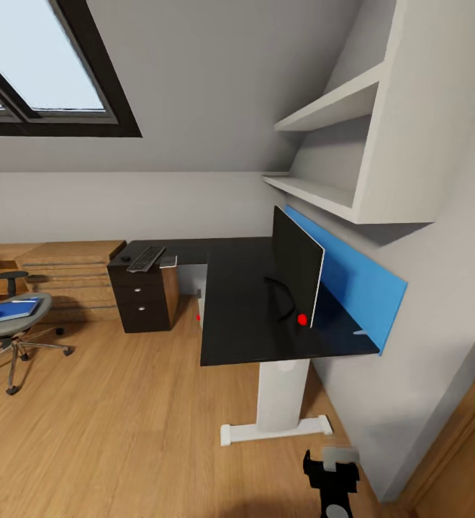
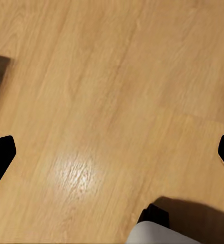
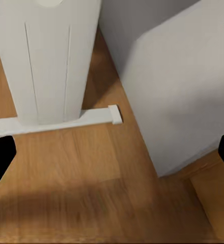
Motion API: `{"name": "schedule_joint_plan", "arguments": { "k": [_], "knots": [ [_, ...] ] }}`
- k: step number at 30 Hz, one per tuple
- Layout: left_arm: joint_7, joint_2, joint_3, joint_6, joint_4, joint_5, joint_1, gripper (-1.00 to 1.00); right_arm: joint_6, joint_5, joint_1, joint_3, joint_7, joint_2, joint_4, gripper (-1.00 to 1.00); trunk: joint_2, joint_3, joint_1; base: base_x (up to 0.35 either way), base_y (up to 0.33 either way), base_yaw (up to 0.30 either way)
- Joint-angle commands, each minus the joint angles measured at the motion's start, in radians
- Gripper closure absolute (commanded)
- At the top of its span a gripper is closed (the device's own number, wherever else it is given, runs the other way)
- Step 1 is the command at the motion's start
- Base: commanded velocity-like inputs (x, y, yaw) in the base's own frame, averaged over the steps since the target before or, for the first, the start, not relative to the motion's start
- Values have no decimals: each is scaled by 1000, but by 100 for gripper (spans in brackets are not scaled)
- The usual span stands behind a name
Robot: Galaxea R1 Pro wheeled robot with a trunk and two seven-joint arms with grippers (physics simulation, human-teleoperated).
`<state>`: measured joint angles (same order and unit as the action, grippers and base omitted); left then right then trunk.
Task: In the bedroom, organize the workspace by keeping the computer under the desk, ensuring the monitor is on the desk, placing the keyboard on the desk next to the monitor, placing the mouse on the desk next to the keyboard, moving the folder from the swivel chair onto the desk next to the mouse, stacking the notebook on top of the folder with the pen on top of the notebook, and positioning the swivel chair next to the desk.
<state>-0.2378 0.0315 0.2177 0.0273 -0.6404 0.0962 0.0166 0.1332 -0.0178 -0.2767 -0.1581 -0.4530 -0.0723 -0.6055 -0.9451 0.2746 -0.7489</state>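
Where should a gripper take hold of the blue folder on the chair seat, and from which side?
Probably at the edge of the folder that points to the open floor, coming in low from the front of the swivel chair. The folder lies flat and thin on the seat, so a side pinch over one edge suits it, and the backrest and armrest block the far side.

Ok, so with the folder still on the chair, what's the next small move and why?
Probably turn and roll left toward the swivel chair: the blue folder lies on its seat, far from the desk, and the left wrist view shows open jaws over bare floor.
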Motion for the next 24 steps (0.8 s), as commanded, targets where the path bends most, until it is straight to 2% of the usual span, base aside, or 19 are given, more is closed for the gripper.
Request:
{"name": "schedule_joint_plan", "arguments": {
  "k": [1, 5, 6, 7, 8, 9, 16, 24],
  "knots": [
    [-4, 0, -4, -22, 14, 10, 0, -100, 9, -2, -1, -2, 18, 0, 41, -100, 6, -2, 4, -3, 0, 0],
    [-4, -5, -7, -67, 45, 10, 0, -100, 61, -2, -1, 2, 50, 0, 147, -100, 34, -14, 19, -1, 0, 0],
    [-4, -16, -7, -77, 58, 10, 0, -100, 135, -2, -1, 3, 58, 0, 223, -100, 41, -18, 23, 0, 0, 0],
    [-4, -19, -8, -78, 63, 10, 0, -100, 158, -2, -1, 3, 59, 0, 242, -100, 48, -21, 27, 0, 0, 0],
    [-4, -31, -11, -83, 126, 9, 0, -100, 312, -2, -1, 0, 62, 0, 340, -100, 55, -24, 31, 0, 0, 0],
    [-4, -33, -12, -84, 139, 9, 0, -100, 336, -2, -1, 0, 63, 1, 354, -100, 62, -27, 34, 0, 0, 0],
    [-3, -34, -12, -84, 153, 10, 0, -100, 360, -2, -1, 1, 77, 2, 370, -100, 111, -49, 61, 0, 0, 0],
    [-3, -35, -11, -86, 155, 11, 0, -100, 367, -2, -1, 2, 96, 1, 374, -100, 111, -49, 61, 0, 0, 0]
  ]
}}
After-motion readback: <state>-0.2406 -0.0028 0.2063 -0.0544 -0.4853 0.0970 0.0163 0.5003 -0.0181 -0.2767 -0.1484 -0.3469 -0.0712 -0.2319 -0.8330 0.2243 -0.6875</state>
